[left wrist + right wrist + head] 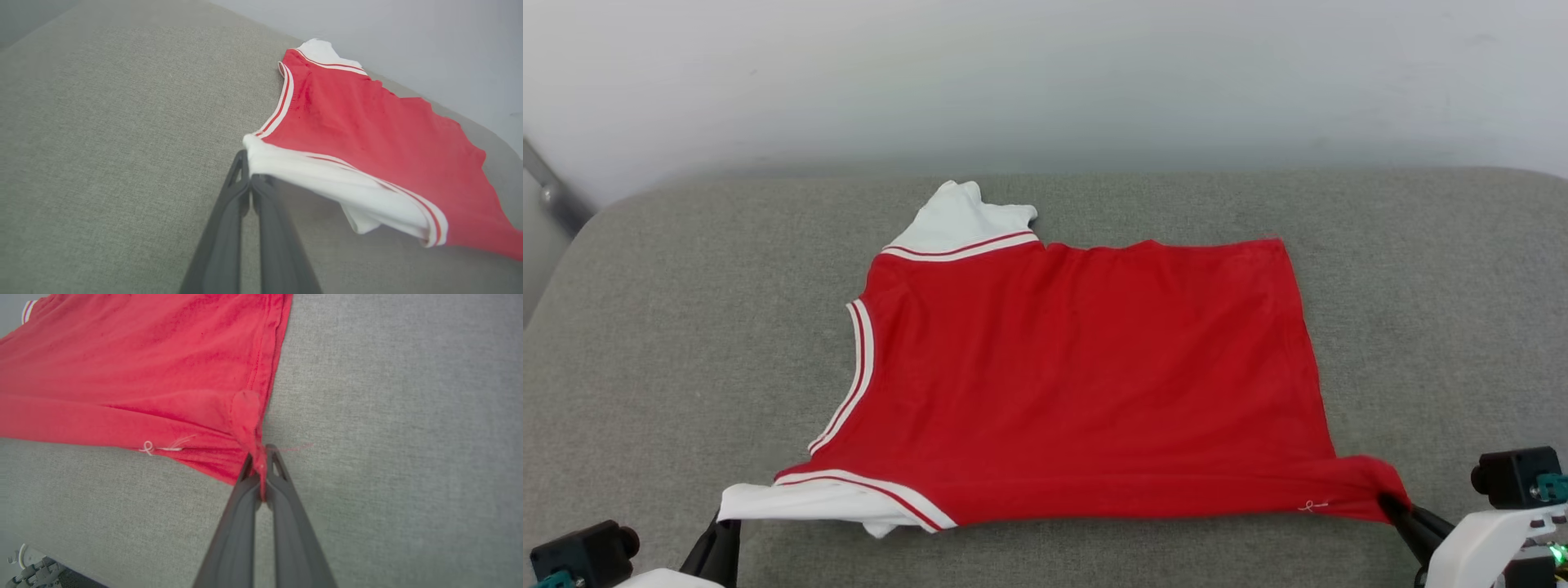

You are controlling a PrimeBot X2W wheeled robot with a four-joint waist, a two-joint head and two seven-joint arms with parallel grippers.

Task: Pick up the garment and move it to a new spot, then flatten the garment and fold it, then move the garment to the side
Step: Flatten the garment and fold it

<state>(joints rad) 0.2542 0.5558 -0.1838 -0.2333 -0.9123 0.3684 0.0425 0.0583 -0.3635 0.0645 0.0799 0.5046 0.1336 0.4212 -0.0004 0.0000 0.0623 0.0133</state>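
The left gripper [247, 173] has its two dark fingers pressed together on the edge of the near white sleeve end [327, 179]. In the head view, this gripper [719, 531] sits at the lower left with the sleeve cloth [800, 502] pulled out toward it. The sleeve end hangs a little slack just past the fingertips, with red-and-white striped trim [433, 222] along its seam.

The right gripper [261, 467] is clamped on the near right corner of the garment [122, 367], and a bunched twist of red cloth is squeezed between its fingers. In the head view, that gripper [1395, 506] holds the corner at the lower right. A small loose white thread [163, 448] lies on the hem just beside it.

Between the two grippers, the garment's [1078, 367] near edge is drawn out in a line. The rest of the garment lies spread on the grey fabric-covered tabletop [645, 327], plain red side up and mostly flat with soft creases. The striped neckline [858, 367] faces the robot's left, and the far white sleeve end [960, 220] lies crumpled at the far left corner. A pale wall [1045, 73] rises behind the tabletop.
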